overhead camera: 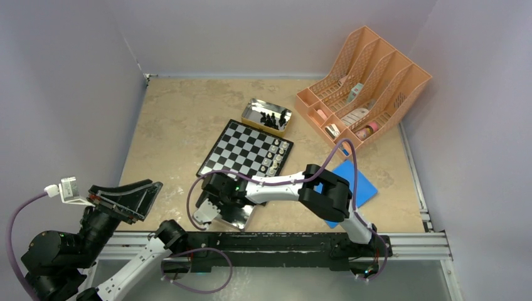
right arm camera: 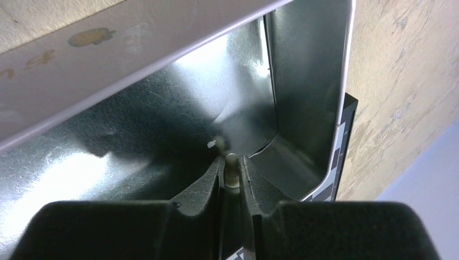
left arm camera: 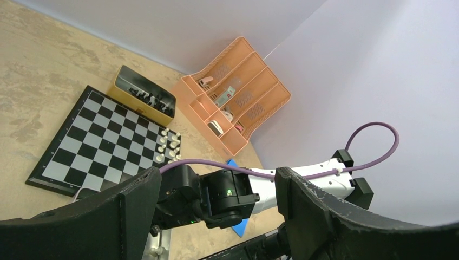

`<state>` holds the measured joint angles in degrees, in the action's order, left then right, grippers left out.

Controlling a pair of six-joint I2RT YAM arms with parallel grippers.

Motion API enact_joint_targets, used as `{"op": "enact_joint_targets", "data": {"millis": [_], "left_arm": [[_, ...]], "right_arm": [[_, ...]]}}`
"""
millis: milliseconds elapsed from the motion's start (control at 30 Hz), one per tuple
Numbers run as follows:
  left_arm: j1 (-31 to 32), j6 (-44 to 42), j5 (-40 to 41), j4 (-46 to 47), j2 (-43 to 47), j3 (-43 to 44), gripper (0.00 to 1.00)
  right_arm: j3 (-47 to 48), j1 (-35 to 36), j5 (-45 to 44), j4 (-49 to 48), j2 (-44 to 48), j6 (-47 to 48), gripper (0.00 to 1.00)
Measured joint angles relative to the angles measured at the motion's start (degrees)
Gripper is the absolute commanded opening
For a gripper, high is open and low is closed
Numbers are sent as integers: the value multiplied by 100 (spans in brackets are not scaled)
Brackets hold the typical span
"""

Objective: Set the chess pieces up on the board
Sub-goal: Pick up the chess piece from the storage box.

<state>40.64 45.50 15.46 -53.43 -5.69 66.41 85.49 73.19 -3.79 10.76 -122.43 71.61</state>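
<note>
Tabletop (overhead camera: 175,125) mottled beige under board (overhead camera: 241,147), walls (overhead camera: 69,81) pale lilac

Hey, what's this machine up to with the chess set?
The right tool is down in the near metal tin, pinching one cream-white piece. Several white pieces already stand along one edge of the board; the black pieces sit in the far tin. The left tool hangs open, off to the side.

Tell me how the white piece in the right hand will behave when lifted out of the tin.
Probably light and rigid: the piece looks tiny in the right hand. It seems rounded and smooth and is pinched only at the very tips, so it may slip or twist. Its narrow shape would likely tip easily once released.
</note>
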Motion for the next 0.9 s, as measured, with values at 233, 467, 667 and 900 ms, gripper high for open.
{"op": "enact_joint_targets", "data": {"millis": [233,467,667,900], "left_arm": [[0,-7,0,0,0,-4,77],[0,-33,-4,4,-24,-140,76],[0,-162,-4,-61,-184,-452,75],[0,-439,-92,-157,-885,-562,70]], "right_arm": [[0,31,76,7,4,-35,8],[-212,26,492,-90,192,-332,5],[-940,-138,1408,-380,1014,-754,5],[-1506,-601,2446,-1462,1792,-2022,6]]}}
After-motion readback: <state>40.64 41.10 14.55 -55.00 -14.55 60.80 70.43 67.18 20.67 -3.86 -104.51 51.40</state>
